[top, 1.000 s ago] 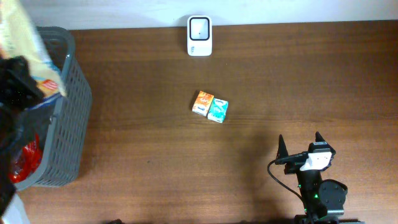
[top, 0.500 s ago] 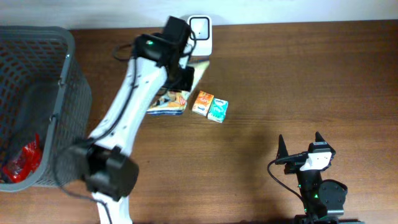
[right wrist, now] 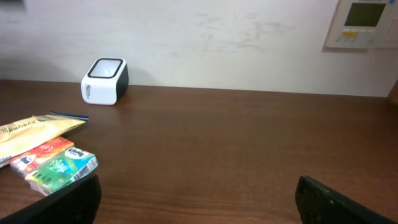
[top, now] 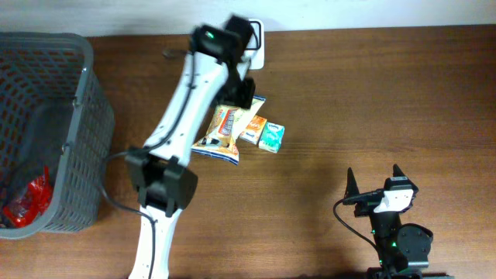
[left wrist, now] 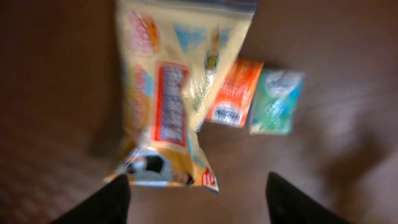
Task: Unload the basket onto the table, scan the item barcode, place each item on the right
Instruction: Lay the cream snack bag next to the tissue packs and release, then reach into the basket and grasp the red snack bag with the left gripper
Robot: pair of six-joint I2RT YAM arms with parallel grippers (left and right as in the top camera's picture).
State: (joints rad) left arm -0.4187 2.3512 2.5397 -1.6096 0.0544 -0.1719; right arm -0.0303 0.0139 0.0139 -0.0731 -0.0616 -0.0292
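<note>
**Entry: left tool over snack bag, scan outstanding**

Left tool (left wrist: 196, 179): jaws well apart, gripping nothing. It is moving well above the snack bag (left wrist: 165, 93), which lies flat on the worktop (top: 372, 101) with its printed face up and one edge against the orange box (top: 253, 128). No barcode is legible on the upper face, and the wrist view is blurred.

Handling note (judgement):
- Take the bag by an end seam, not the middle, so the fingers do not cover the code.
- Turn the coded side toward the window of the scanner (right wrist: 104, 82), which stands at the far edge just beyond the bag.
- Hold the film taut and steady, since creased foil is likely to read poorly.
- Lift clear before turning, so the neighbouring boxes are not dragged.

Count:
- Tools: two. The right tool (top: 373, 180) is fully open, empty and well apart at the near edge.
- Snack bag: one.
- Small boxes: two, the orange box and a teal box (top: 271, 137), touching side by side.
- Scanner: one.
- Basket (top: 85, 116): one, at the left edge. One red packet (top: 27, 198) is visible inside; any further contents cannot be told.
</note>
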